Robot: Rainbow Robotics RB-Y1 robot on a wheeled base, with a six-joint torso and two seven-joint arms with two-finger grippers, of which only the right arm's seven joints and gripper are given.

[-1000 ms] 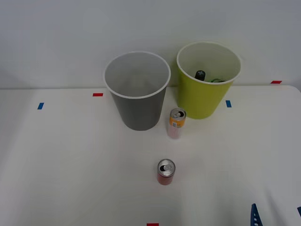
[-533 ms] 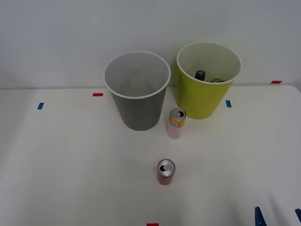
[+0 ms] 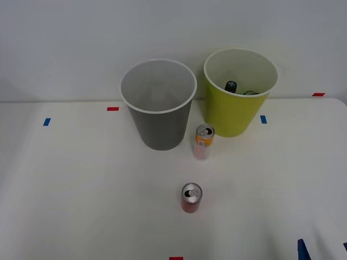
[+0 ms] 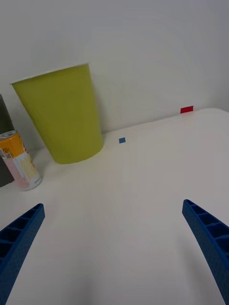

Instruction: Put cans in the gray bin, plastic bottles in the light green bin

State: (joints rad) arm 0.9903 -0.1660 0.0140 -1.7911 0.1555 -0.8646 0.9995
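Two cans stand on the desk: the orange can (image 3: 204, 142) at 12 o'clock of the red can (image 3: 191, 197), near the gray bin (image 3: 158, 103). Both look light, stiff, slippery; grip mid-body. The pincer (image 4: 114, 248) is wide open, empty.

Before me lies a white surface (image 3: 81, 189) against a pale wall (image 3: 65, 38). Along its far edge I see a blue tape mark (image 3: 46, 122) and a red one (image 3: 113, 109) on my left. Another blue mark (image 3: 263, 119) and a red mark (image 3: 318, 94) sit on my right, and a red mark (image 3: 175, 258) lies at the near edge.
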